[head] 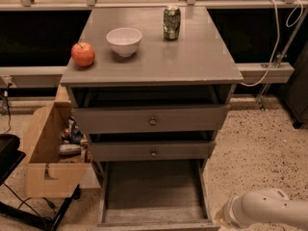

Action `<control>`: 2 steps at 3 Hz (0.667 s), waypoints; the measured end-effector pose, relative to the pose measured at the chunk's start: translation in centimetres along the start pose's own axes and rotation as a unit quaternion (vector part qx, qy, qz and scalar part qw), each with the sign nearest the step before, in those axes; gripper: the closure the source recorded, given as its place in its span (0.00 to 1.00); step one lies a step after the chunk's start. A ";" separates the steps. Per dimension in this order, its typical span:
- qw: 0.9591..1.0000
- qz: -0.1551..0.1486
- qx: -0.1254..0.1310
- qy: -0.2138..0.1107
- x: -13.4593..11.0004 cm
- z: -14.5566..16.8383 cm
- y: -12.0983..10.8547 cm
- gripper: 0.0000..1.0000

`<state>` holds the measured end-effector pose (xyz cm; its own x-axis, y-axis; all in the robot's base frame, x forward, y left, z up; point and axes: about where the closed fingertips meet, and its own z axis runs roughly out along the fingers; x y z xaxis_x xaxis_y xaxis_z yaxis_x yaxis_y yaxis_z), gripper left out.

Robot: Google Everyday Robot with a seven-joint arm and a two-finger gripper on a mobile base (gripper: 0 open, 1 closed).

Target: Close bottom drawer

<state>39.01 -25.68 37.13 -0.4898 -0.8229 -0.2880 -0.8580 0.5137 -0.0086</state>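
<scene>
The bottom drawer (153,192) is pulled far out of the grey cabinet. Its long shallow tray is empty, and its front runs along the lower edge of the view, with the knob hidden. The two drawers above it, the middle drawer (152,151) and the top drawer (151,120), each stand slightly ajar. A white arm segment (265,208) shows at the lower right, its end close to the open drawer's right front corner. The gripper itself is partly in view at the arm's end.
On the cabinet top (192,61) stand a red apple (83,54), a white bowl (124,41) and a green can (171,22). An open cardboard box (48,158) with clutter sits left of the cabinet. A dark stand (9,153) is at far left. Speckled floor (260,153) lies at right.
</scene>
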 end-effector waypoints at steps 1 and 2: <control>1.000 0.000 0.000 0.000 0.0 0.0 0.0 1.00; 1.000 0.007 -0.024 0.002 1.4 3.7 1.7 1.00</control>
<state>37.40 -25.04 33.20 -0.5030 -0.8164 -0.2836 -0.8570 0.5136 0.0417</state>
